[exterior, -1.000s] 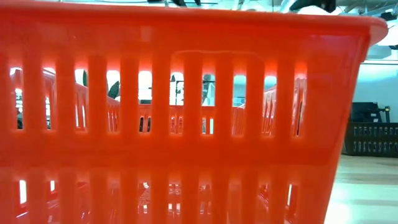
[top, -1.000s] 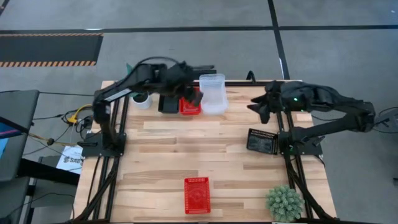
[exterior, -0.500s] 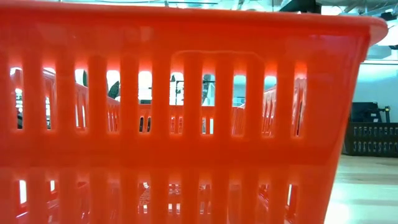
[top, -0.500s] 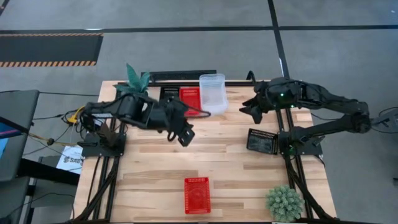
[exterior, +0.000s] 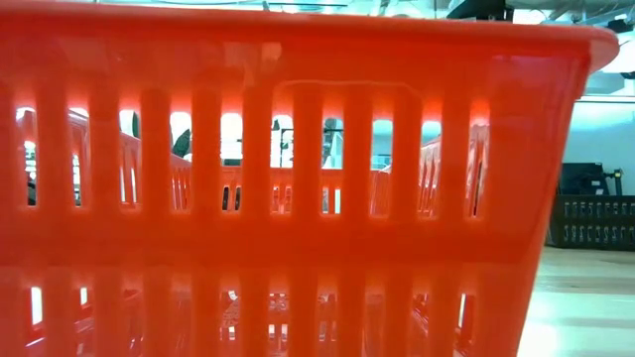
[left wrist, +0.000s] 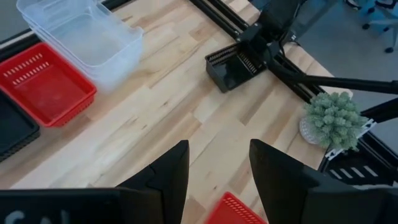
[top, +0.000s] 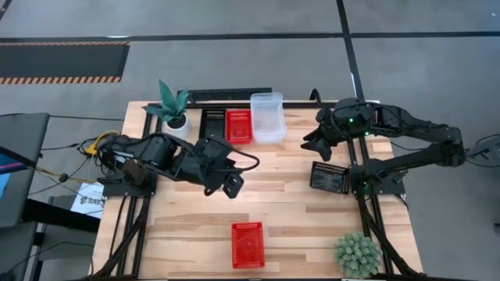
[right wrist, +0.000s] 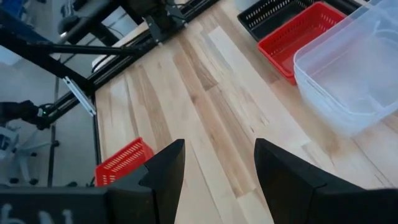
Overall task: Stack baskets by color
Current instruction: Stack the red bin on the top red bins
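A lone red basket (top: 247, 244) lies at the near edge of the table (top: 281, 195), so close to the low camera that its slotted wall fills that view. To its right, at the near right corner, stands a round spiky green plant (top: 358, 254).

Further in, the left gripper (top: 231, 186) hangs over bare wood near the middle of the table, its fingers parted with nothing between them. On the right side, a black basket (top: 330, 177) sits just beside the base of the right arm.

The right gripper (top: 311, 139) hovers beyond that black basket, above the wood and to the right of the clear stack; its fingers stand wide apart and hold nothing.

Along the far edge three groups sit side by side: a black basket stack (top: 212, 125), touching a red basket stack (top: 238, 126), then a stack of clear baskets (top: 267, 117) just beside it. A leafy potted plant (top: 172, 105) stands at the far left, left of the black stack.
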